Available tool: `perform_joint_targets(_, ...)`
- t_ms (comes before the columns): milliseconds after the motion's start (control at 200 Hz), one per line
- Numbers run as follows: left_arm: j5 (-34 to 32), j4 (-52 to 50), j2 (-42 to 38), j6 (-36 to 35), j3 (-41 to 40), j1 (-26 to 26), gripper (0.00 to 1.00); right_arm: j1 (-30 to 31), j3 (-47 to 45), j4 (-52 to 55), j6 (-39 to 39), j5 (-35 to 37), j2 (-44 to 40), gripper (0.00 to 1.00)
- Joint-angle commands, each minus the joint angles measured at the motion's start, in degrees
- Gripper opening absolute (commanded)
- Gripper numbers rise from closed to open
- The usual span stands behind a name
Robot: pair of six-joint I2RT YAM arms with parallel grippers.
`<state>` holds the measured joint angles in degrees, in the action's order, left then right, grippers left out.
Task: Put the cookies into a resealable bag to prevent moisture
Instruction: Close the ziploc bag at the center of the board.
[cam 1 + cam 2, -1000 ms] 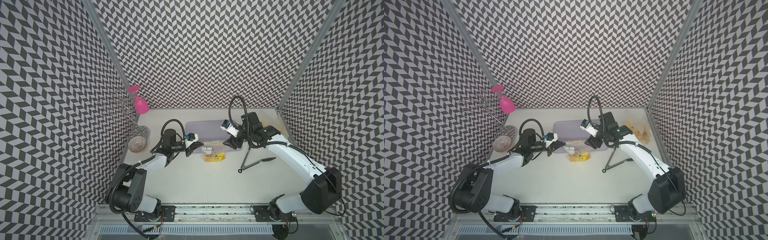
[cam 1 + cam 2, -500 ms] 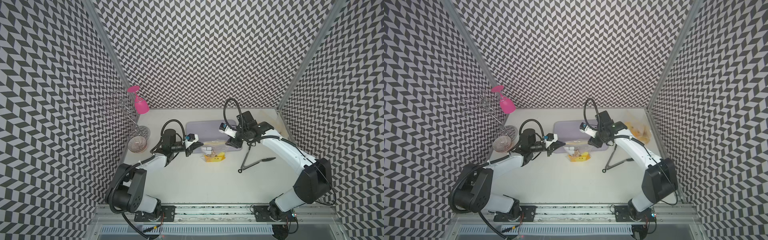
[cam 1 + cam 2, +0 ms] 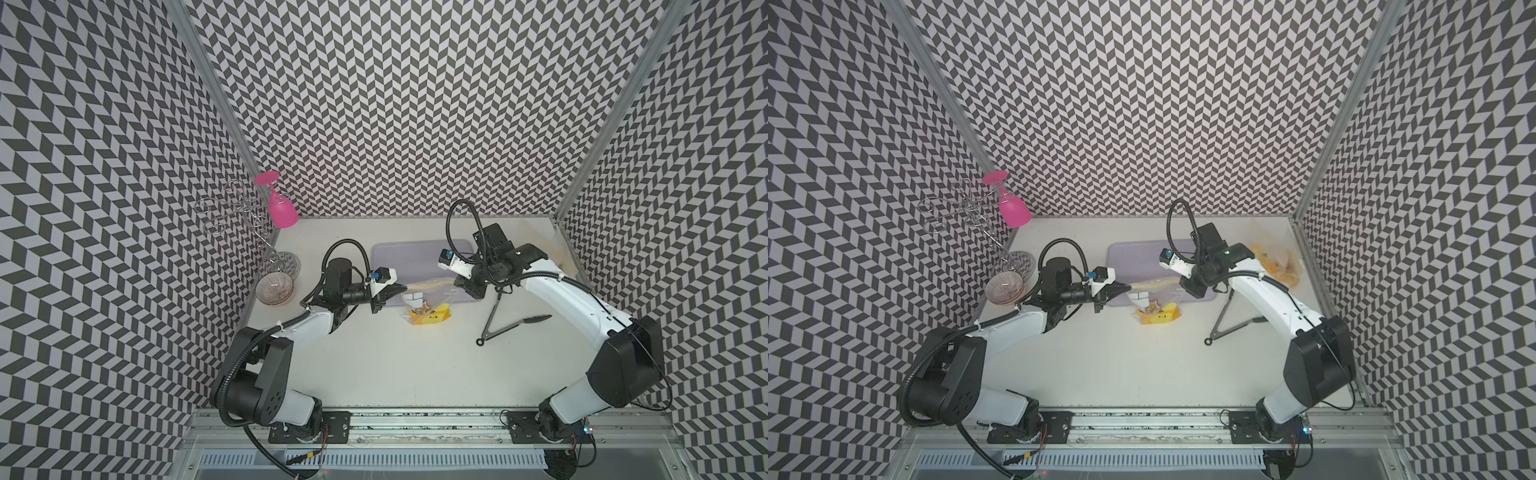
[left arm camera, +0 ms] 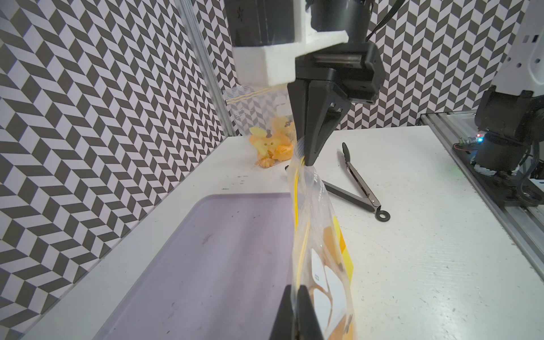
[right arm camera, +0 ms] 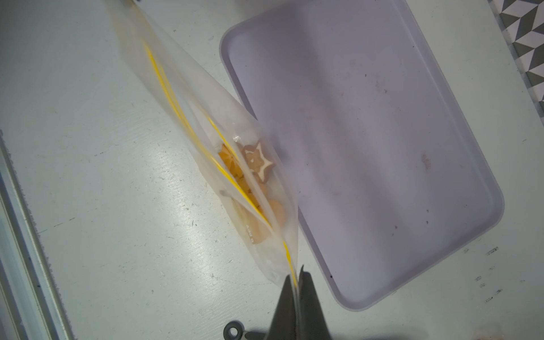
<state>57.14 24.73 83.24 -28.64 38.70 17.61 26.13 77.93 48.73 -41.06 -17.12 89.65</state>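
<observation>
White bench (image 3: 415,365), with a lavender tray (image 3: 415,257) up toward 12 o'clock. The clear bag (image 3: 432,297) hangs at the tray's near edge, stretched out by its zip strip. The left claw (image 3: 402,287) is pinching the 9 o'clock end and the right claw (image 3: 459,284) the 3 o'clock end. Tongs (image 3: 511,326) lie at about 4 o'clock from the bag. The cookies (image 5: 259,163) are sitting down inside it. My worry is the yellow zip looks parted mid-span. Tug too hard and a corner could slip out of a claw, dumping cookies, or it just ends up unsealed.
</observation>
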Motion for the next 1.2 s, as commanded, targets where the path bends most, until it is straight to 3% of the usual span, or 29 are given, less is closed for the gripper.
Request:
perform_joint_targets(0,0.14,-0.27,-0.06,-0.57,1.14,0.21,0.00,0.03,-0.84,-1.44,-1.13,-3.07,-2.55,0.11)
perform_joint_targets(65,0.42,-0.28,-0.22,-0.67,1.07,0.23,0.00,0.02,-1.80,-2.25,-1.43,-4.04,-2.79,0.17)
perform_joint_targets(195,0.68,-0.30,-0.60,-1.05,0.96,0.19,0.00,0.24,-1.99,-2.44,-1.64,-3.91,-1.53,0.19)
perform_joint_targets(225,0.73,-0.30,-0.65,-1.14,0.79,0.23,0.00,0.29,-1.56,-2.06,-1.78,-4.22,-1.11,0.15)
perform_joint_targets(270,0.84,-0.31,-0.63,-1.15,0.81,0.24,0.00,0.52,-0.59,-1.06,-2.37,-5.19,-0.32,0.00)
perform_joint_targets(385,0.69,-0.32,-0.55,-1.30,1.00,0.21,0.00,1.04,2.65,1.58,-3.42,-7.67,1.71,0.00)
perform_joint_targets(476,0.62,-0.42,-0.72,-1.38,0.93,0.19,0.00,1.98,3.00,1.91,-3.52,-8.25,2.67,0.23)
perform_joint_targets(561,0.43,-0.43,-0.93,-1.44,1.02,0.21,0.00,3.08,2.42,1.54,-3.24,-7.27,3.44,0.30)
perform_joint_targets(586,0.35,-0.40,-0.96,-1.42,0.96,0.16,0.00,3.31,2.33,1.59,-3.13,-6.78,3.67,0.27)
perform_joint_targets(636,0.34,-0.47,-0.91,-1.46,0.96,0.15,0.00,3.64,2.86,2.07,-2.81,-5.74,4.39,0.00)
perform_joint_targets(751,0.27,-0.39,-0.97,-1.46,0.95,0.14,0.00,4.42,4.50,3.21,-2.80,-5.64,4.95,0.00)
perform_joint_targets(791,0.25,-0.39,-0.93,-1.42,0.97,0.15,0.00,4.66,4.44,2.66,-2.70,-5.49,4.77,0.19)
perform_joint_targets(841,0.25,-0.39,-0.97,-1.46,0.90,0.08,0.00,4.93,4.29,2.27,-2.64,-5.46,4.60,0.22)
perform_joint_targets(871,0.25,-0.39,-1.05,-1.44,0.88,0.08,0.00,5.13,4.36,2.25,-2.58,-5.40,4.62,0.20)
perform_joint_targets(906,0.20,-0.37,-1.06,-1.43,0.78,0.15,0.00,5.31,4.33,2.32,-2.65,-5.54,4.64,0.00)
perform_joint_targets(996,0.16,-0.34,-1.32,-1.49,0.74,0.10,0.00,5.83,4.42,2.15,-2.85,-6.08,4.32,0.00)
perform_joint_targets(1021,0.16,-0.30,-1.29,-1.50,0.68,0.09,0.00,5.99,4.29,1.77,-2.76,-5.85,4.19,0.15)
perform_joint_targets(1046,0.17,-0.35,-1.33,-1.50,0.67,0.14,0.00,6.20,4.16,1.45,-2.77,-5.61,3.97,0.19)
perform_joint_targets(1071,0.25,-0.24,-1.44,-1.50,0.62,0.14,0.00,6.34,4.01,1.16,-2.78,-5.67,3.73,0.15)
perform_joint_targets(1101,0.33,-0.26,-1.49,-1.50,0.58,0.11,0.00,6.59,4.13,1.03,-2.80,-5.76,3.63,0.00)
perform_joint_targets(1192,0.46,-0.21,-1.76,-1.68,0.33,0.12,0.00,7.02,4.25,0.54,-2.82,-7.18,3.44,0.00)
